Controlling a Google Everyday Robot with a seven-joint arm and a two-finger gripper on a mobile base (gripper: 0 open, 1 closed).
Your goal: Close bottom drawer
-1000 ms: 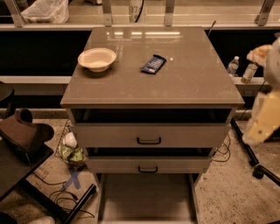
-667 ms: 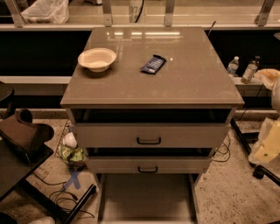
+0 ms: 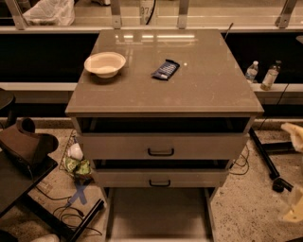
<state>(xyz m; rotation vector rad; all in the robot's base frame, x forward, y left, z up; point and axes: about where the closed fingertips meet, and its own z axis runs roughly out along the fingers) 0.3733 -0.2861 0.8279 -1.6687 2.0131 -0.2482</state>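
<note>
far left, up top, a white bag [image 3: 47, 12] lies on a ledge. lower down, a brown thing [image 3: 26, 146] sits on a dark stand. on the floor near it is a cross of blue tape [image 3: 79, 193] and some thin wires.

a pale bowl [image 3: 104, 64] stands on the left part of the cabinet [image 3: 163, 97] top. a dark packet [image 3: 165, 69] lies near the middle of the top, apart from the bowl.

below the top are two drawers with black handles, the top drawer [image 3: 123, 147] and the middle drawer [image 3: 123, 178]. there is a dark gap over each one.

the bottom drawer [image 3: 158, 212] is under them, at the foot of the cabinet. it is open, pulled far out over the floor. it is a flat, wide tray, and its front goes off the lower edge.

to the right, two bottles [image 3: 252, 72] stand on a ledge behind the cabinet.

the gripper [image 3: 293, 135] is at the far right edge, a pale shape low beside the cabinet. it is well apart from the bottom drawer and touches nothing. i cannot tell if it is open or shut.
</note>
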